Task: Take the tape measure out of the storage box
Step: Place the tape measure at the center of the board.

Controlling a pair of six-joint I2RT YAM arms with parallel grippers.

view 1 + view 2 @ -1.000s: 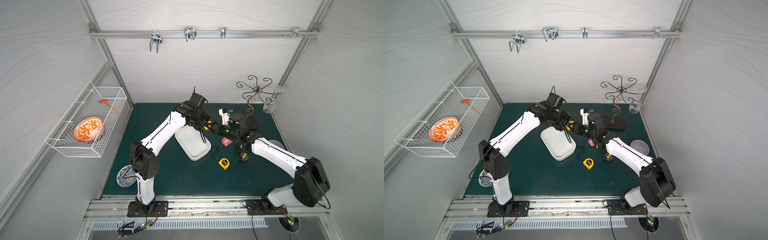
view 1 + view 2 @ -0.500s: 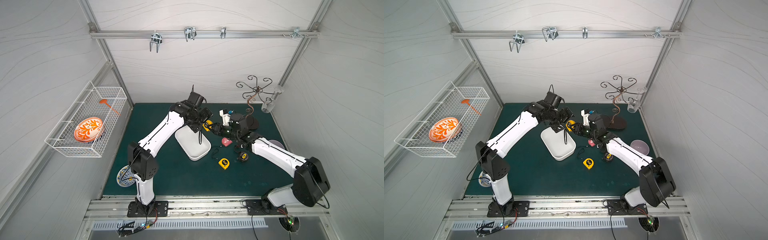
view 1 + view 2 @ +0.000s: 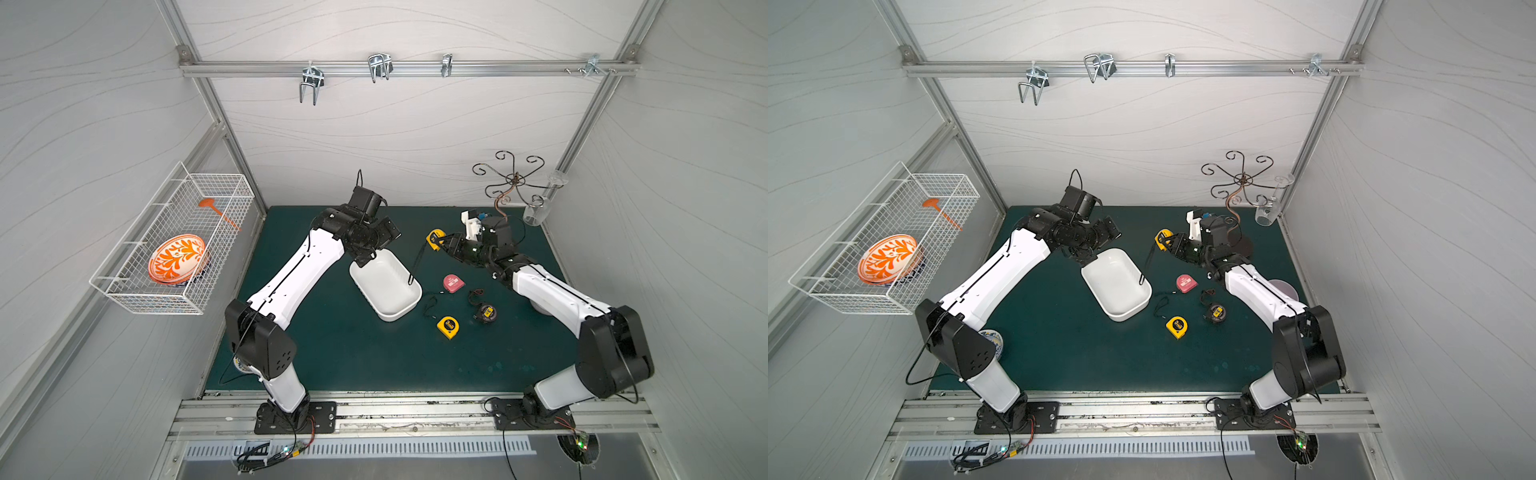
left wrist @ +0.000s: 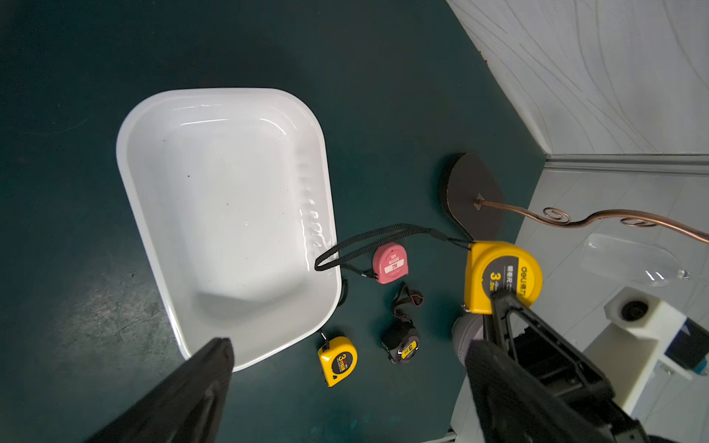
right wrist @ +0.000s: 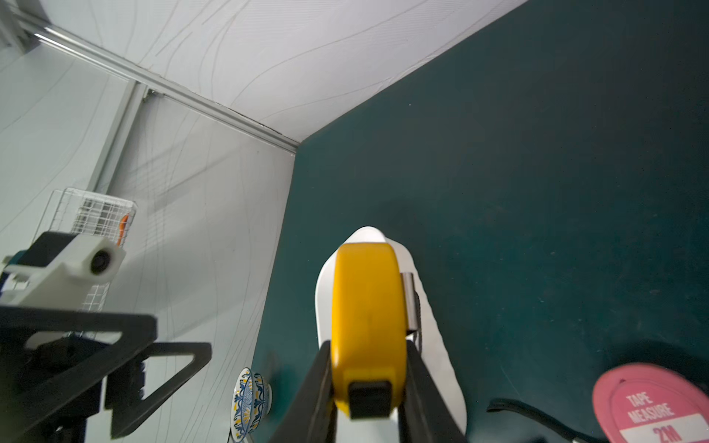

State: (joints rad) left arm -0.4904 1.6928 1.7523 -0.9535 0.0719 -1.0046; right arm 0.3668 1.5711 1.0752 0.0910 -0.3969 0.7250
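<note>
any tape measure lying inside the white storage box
No, the left wrist view shows the storage box bare inside; the right gripper holds the large yellow tape measure outside it.

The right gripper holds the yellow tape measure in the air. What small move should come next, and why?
Probably carry it a little away from the storage box, toward the pink tape measure. The right gripper is shut on the yellow tape measure, but its black strap hangs down with the loop end at the box's rim, so it may drag.
</note>
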